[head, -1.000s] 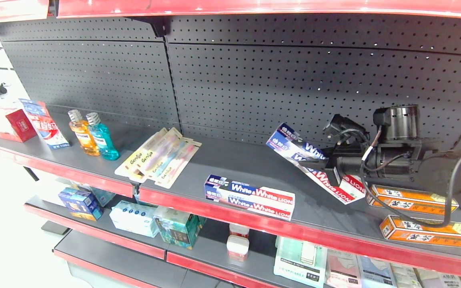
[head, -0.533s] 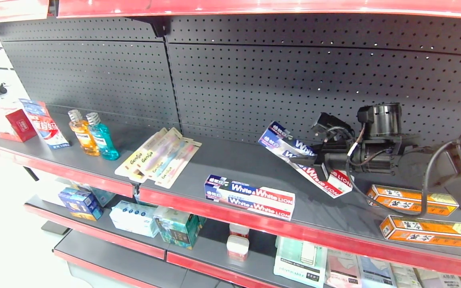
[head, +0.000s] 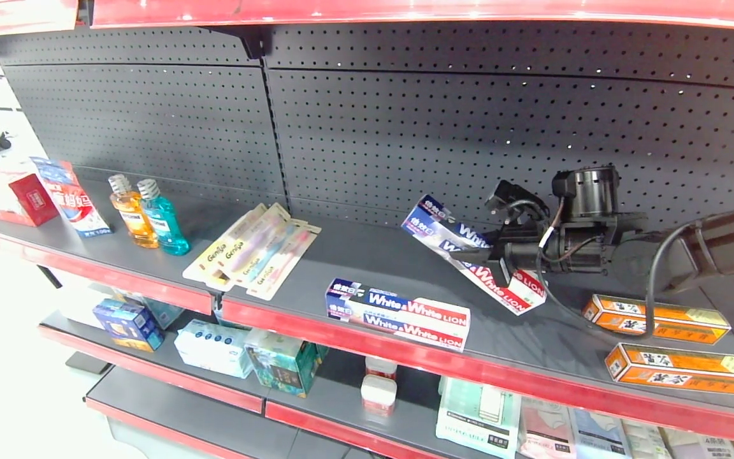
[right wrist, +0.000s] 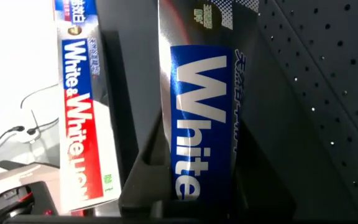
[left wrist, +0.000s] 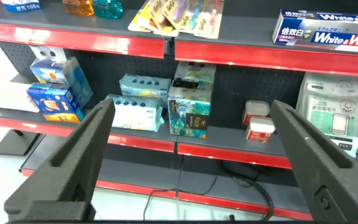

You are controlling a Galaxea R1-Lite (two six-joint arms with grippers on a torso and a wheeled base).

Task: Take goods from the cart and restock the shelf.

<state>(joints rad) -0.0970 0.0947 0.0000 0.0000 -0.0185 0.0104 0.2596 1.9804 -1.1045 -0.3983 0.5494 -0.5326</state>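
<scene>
- Head view: a toothpaste box [head: 434,223] is held tilted over the shelf [head: 367,261] by the right gripper [head: 478,257], whose jaws are clamped across the box's middle. The raised end points toward the pegboard [head: 405,127]; whether the low end touches the shelf cannot be told.
- The step in hand is judged to be the set-down, just behind the matching box [head: 399,312] lying at the shelf's front edge.
- To do it well, the held box should be levelled first and turned parallel to the lying box (print facing outward would suit a display). It should then be lowered until its long side rests flat, and only then released.
- The jaws are best drawn back along the arm's own line, so the box is not dragged and the orange boxes [head: 657,315] near the arm are not swept.
- In the right wrist view, the held box [right wrist: 204,124] is seen between the jaws, with the lying box [right wrist: 82,112] alongside and apart from it.
- In the left wrist view, the left gripper [left wrist: 191,162] is held before the lower tiers, its jaws wide apart and holding nothing.
- The working shelf also carries two mouthwash bottles [head: 147,213] and fanned toothbrush packs [head: 252,248]. The tier below [head: 169,366] carries a blue box [head: 128,324], a white pack [head: 214,347] and a green carton [head: 281,360].
</scene>
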